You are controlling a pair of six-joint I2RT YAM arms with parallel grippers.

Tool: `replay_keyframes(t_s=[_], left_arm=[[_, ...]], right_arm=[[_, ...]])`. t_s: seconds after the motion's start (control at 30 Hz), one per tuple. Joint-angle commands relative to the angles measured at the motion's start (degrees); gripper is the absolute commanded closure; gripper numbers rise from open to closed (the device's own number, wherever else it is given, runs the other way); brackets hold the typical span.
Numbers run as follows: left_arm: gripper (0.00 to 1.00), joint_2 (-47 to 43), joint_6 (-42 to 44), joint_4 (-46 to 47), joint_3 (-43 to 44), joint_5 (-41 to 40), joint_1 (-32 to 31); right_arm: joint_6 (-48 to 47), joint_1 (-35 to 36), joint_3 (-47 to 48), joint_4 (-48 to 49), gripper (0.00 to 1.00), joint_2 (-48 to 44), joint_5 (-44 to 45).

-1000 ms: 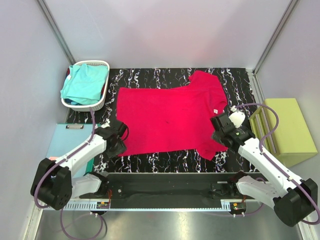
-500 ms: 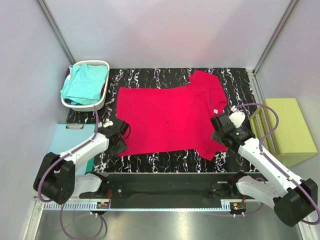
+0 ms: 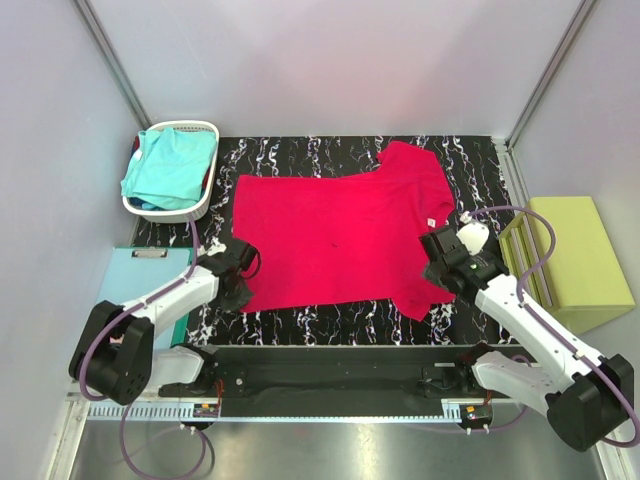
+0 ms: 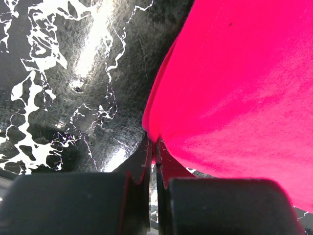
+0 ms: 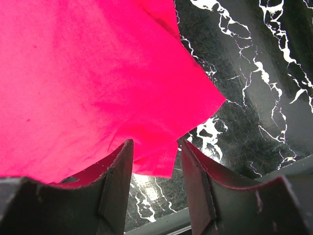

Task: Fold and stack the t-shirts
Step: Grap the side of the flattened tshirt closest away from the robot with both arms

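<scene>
The red t-shirt is lying flat on the dark table, just beside the white basket. Its long way is running sideways. The hem is pointing toward the basket and the neck is pointing away from it. The turquoise t-shirt is sitting bunched up inside the basket.

The left gripper is pinching tight on the hem corner on the basket's side. The right gripper is hanging half open at the sleeve far from the basket, with no cloth between its fingers yet. I think both are going for the near edge so they can lift and fold the shirt.
</scene>
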Motion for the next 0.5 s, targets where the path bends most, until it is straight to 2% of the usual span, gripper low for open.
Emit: replay_keyframes(t_s=[0.0, 0.27, 0.47], left_arm=[[1.00, -1.05, -0.48, -1.42, 0.06, -0.50, 0.34], [1.00, -6.15, 0.31, -9.25, 3.05, -2.71, 2.54], [1.00, -7.65, -0.04, -10.84, 3.76, -2.79, 2.89]], right_arm=[[-0.66, 0.38, 0.85, 0.80, 0.49, 0.49, 0.63], [4.00, 0.47, -0.91, 3.17, 0.46, 4.61, -3.58], [6.90, 0.38, -0.91, 4.41, 0.43, 9.89, -7.19]])
